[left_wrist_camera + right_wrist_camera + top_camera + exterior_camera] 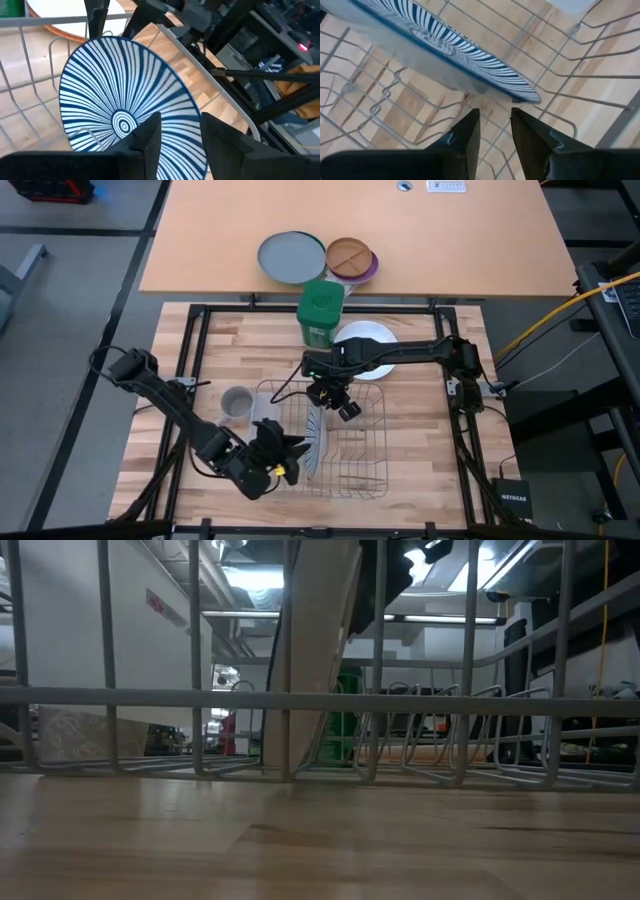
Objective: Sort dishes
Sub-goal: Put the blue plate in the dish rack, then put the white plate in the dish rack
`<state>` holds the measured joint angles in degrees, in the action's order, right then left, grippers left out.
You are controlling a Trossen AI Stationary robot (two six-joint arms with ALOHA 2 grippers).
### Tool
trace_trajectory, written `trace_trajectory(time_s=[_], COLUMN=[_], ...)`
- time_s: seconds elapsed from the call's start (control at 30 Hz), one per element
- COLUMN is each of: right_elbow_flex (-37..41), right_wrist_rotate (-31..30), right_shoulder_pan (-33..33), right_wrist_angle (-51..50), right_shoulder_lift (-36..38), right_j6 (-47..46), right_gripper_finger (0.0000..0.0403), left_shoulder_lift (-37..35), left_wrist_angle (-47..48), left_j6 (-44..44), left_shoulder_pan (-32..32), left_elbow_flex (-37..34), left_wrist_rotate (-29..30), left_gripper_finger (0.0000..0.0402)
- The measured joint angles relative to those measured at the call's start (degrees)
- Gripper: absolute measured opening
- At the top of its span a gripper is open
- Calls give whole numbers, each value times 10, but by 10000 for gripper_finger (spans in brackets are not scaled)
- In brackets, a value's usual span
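Wire bars of a dish rack [330, 700] fill the low view, seen from table height, with the blue-and-white striped plate [315, 650] standing on edge between them. From above, the rack [365, 470] sits on the slatted wooden table [420, 450] and the striped plate [315, 440] stands nearly upright in its left half, leaning a little. The left gripper [285, 452] is at the rack's left side, level with the plate; its wrist view shows the striped face [120, 105] close ahead, with the jaws parted and not closed on anything. The right gripper [338, 402] hangs above the rack near the plate's far edge; its wrist view looks down past its parted, empty jaws at the plate's rim [470, 50] and the rack wires, apart from both. A plain white plate [385, 340] lies flat on the table behind the rack, partly under the right arm, beside a green container [321, 312]. A small grey cup [237, 402] stands left of the rack. On the further tan table lie a grey plate [291, 257] and a brown divided plate [349, 256].
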<state>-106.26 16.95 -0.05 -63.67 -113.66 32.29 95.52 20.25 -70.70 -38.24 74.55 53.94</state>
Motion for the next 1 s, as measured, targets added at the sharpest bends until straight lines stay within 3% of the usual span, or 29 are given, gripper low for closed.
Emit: trace_trajectory(time_s=[0.17, 0.3, 0.43, 0.67, 0.9, 1.0], right_elbow_flex=[0, -15, -45, -140, -279, -272], right_wrist_rotate=[-8, -79, -145, -192, -251, -254], right_shoulder_pan=[0, 1, 0, 0, -2, -9], right_wrist_angle=[-3, -27, -59, -156, -267, -240], right_shoulder_lift=[3, 5, 5, 5, 5, 38], right_j6=[0, -4, -4, -31, -112, -136], right_gripper_finger=[115, 115, 115, 115, 115, 115], left_shoulder_lift=[-27, -48, -66, -82, -93, -106], left_wrist_angle=[35, 70, 116, 184, 203, 202], left_j6=[10, 59, 133, 311, 420, 461], left_shoulder_pan=[-5, -5, 1, 37, 107, 148], left_elbow_flex=[0, -1, -1, -1, -1, -1], left_wrist_rotate=[1, 7, 23, 81, 59, 5], left_gripper_finger=[116, 110, 104, 100, 100, 100])
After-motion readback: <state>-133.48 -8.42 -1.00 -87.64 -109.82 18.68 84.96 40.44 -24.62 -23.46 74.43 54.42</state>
